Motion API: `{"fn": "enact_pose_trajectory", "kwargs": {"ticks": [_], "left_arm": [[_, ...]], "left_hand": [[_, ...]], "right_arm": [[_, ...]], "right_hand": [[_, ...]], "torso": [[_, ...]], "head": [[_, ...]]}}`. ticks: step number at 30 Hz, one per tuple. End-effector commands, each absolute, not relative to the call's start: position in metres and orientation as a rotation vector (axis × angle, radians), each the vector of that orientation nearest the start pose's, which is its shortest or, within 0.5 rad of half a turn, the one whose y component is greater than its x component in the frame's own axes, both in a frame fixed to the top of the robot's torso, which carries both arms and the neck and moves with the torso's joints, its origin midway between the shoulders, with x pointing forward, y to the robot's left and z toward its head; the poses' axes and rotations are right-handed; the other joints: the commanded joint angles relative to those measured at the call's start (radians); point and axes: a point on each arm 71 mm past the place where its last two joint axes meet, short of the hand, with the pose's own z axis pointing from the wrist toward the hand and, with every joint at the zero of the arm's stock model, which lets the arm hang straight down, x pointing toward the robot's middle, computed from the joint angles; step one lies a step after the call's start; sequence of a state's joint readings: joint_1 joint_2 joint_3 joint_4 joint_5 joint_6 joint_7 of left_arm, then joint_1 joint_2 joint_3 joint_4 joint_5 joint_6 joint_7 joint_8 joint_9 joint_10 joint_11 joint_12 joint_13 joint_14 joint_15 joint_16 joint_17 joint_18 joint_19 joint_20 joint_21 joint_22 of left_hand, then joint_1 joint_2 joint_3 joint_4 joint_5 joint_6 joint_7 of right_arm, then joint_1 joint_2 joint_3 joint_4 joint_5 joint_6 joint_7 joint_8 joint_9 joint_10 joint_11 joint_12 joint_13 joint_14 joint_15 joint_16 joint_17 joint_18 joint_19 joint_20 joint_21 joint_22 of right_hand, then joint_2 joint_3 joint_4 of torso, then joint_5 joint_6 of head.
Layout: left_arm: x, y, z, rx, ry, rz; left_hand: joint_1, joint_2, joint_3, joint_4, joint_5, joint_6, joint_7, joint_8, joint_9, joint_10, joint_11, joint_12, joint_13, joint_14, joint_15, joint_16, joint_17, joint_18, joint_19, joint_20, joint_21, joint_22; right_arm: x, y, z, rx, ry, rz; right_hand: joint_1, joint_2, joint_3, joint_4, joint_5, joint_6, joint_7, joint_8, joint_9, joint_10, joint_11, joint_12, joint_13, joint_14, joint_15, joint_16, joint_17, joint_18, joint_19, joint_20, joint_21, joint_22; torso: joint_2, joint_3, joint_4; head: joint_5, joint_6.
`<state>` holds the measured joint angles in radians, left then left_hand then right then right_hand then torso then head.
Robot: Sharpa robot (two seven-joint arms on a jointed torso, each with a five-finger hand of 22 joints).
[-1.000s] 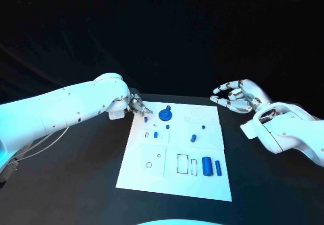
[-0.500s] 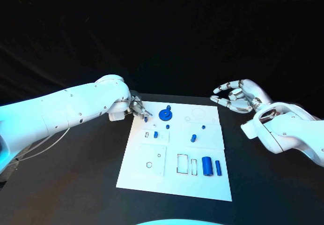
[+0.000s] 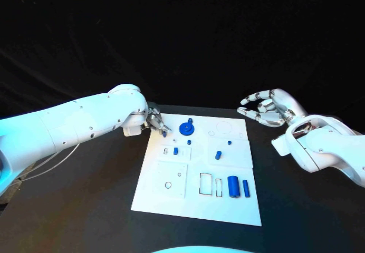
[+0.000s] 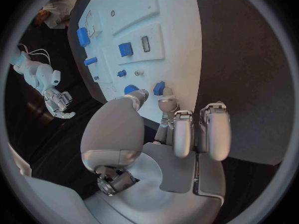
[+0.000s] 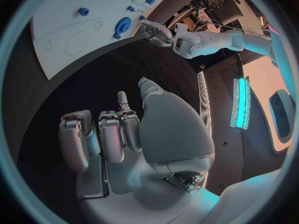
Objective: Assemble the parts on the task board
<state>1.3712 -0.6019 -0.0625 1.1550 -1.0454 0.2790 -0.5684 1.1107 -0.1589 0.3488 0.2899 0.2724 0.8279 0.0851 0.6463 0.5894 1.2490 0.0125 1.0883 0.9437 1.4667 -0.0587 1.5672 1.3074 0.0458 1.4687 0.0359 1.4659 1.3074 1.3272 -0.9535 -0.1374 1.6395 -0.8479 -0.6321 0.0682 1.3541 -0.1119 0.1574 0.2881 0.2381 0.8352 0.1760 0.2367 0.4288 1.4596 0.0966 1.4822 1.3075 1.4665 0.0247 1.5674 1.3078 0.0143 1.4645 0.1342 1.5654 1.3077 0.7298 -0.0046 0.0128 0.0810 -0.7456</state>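
Observation:
The white task board (image 3: 198, 203) lies in the middle of the table. A small blue peg (image 3: 163, 134) stands near its far left corner, and a blue gear (image 3: 186, 128) sits just to its right. My left hand (image 3: 154, 122) reaches over that corner. In the left wrist view its fingertips (image 4: 166, 103) end right beside the peg (image 4: 159, 88), with the thumb close to the gear (image 4: 129, 89); I cannot tell whether they touch. My right hand (image 3: 266, 108) hovers past the board's far right corner, fingers loosely curved and holding nothing.
More blue parts lie on the board: a small peg (image 3: 189, 142), a block (image 3: 175, 151), an oblong piece (image 3: 218, 155), a thick cylinder (image 3: 233, 187) and a thin bar (image 3: 246, 188). Rectangular slots (image 3: 205, 184) sit left of the cylinder. Bare black table surrounds the board.
My left hand has stayed about where it was, by the peg at the far left corner. The right hand and the parts have stayed put.

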Motion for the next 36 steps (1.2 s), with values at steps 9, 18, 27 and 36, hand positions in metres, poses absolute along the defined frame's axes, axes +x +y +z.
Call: {"fn": "enact_pose_trajectory", "kwargs": {"ticks": [9,18,27,36], "left_arm": [[0.560,0.202,-0.170,-0.200,2.316,-0.278],[0.560,0.202,-0.170,-0.202,2.321,-0.286],[0.557,0.205,-0.169,-0.268,2.300,-0.337],[0.534,0.210,-0.162,-0.353,2.292,-0.466]], "left_hand": [[0.155,0.050,0.083,-0.048,0.003,0.008,-0.007,-0.002,-0.008,-0.002,-0.010,0.005,-0.005,0.104,0.000,0.004,0.263,-0.001,0.008,0.001,-0.005,0.065],[0.230,0.050,0.220,-0.119,0.003,-0.006,-0.003,0.018,0.001,0.004,-0.007,0.004,-0.012,0.104,0.002,0.004,0.263,-0.001,0.008,0.001,-0.004,0.068],[0.208,0.035,0.326,-0.156,0.004,-0.005,0.000,0.043,0.012,0.020,-0.007,0.018,-0.002,0.104,0.004,0.004,0.263,-0.001,0.009,0.004,-0.003,0.071],[0.146,-0.012,0.438,-0.200,0.014,0.008,-0.007,0.079,0.027,0.032,-0.014,0.025,0.001,0.104,-0.002,0.004,0.263,-0.002,0.011,0.000,-0.002,0.074]], "right_arm": [[0.476,-0.234,-0.138,0.381,1.438,0.922],[0.476,-0.234,-0.138,0.381,1.437,0.922],[0.476,-0.234,-0.138,0.381,1.436,0.921],[0.476,-0.236,-0.138,0.383,1.434,0.917]], "right_hand": [[-0.010,0.004,-0.001,0.001,-0.003,0.004,-0.002,0.006,-0.002,0.002,-0.004,-0.001,0.150,0.097,-0.005,-0.005,0.233,-0.014,0.106,-0.008,0.005,0.263],[-0.010,0.004,-0.001,0.001,-0.003,0.004,-0.002,0.006,-0.002,0.002,-0.004,-0.001,0.150,0.097,-0.005,-0.005,0.233,-0.014,0.106,-0.008,0.005,0.263],[-0.010,0.005,0.000,0.001,-0.002,0.004,-0.002,0.007,-0.002,0.001,-0.005,-0.001,0.150,0.097,-0.005,-0.005,0.232,-0.014,0.106,-0.008,0.005,0.263],[-0.010,0.005,0.000,0.001,-0.002,0.004,-0.002,0.007,-0.002,0.001,-0.005,-0.001,0.150,0.097,-0.005,-0.005,0.232,-0.014,0.106,-0.008,0.005,0.263]], "torso": [[0.001,0.0002,-0.0001],[0.000,-0.0001,-0.0001],[-0.001,0.0003,0.0008],[-0.003,0.0011,0.0030]], "head": [[0.001,-0.003],[0.001,-0.005],[0.002,-0.003],[0.004,-0.004]]}}
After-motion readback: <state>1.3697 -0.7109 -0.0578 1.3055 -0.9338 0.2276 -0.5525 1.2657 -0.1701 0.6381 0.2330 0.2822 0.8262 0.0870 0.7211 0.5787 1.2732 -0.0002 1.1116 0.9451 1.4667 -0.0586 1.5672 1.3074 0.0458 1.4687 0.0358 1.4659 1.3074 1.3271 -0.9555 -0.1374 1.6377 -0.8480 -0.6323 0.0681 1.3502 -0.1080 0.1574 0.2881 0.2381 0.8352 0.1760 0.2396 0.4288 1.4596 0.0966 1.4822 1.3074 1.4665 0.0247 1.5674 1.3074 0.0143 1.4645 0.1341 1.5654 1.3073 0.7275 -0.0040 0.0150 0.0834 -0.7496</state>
